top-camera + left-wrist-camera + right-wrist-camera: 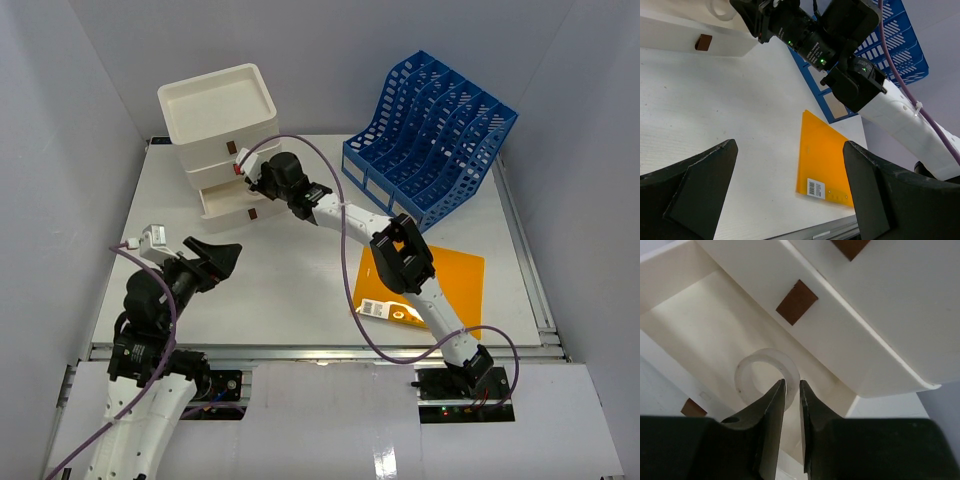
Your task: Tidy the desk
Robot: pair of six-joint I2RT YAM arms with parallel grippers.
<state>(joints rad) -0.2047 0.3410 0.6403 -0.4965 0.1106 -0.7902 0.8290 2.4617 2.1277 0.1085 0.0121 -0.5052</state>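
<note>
Closest in, on the right wrist's view, the right hand [792, 383] shows 2 dark fingers [770, 425] standing almost together, with only a slim slit between them. The wall of a translucent whitish ring [765, 356] sits in that slit. I cannot tell whether the fingers press on it or merely flank it. The ring hangs over the pale inside of an open drawer [695, 325], with brown tabs [796, 302] on the drawer fronts above.

From overhead, that arm reaches to the white drawer box [215, 115] at the far left of the counter [290, 270], the broad white surface with a metal rail along its near edge. The left hand [789, 150] is spread wide with nothing between its fingers, poised above the counter's near-left part.

An orange folder [462, 275] lies flat at the near right, partly under the right arm, with a barcode label [372, 308] at its near corner. Behind it, at the far right, stands a blue slotted file rack [430, 150].
</note>
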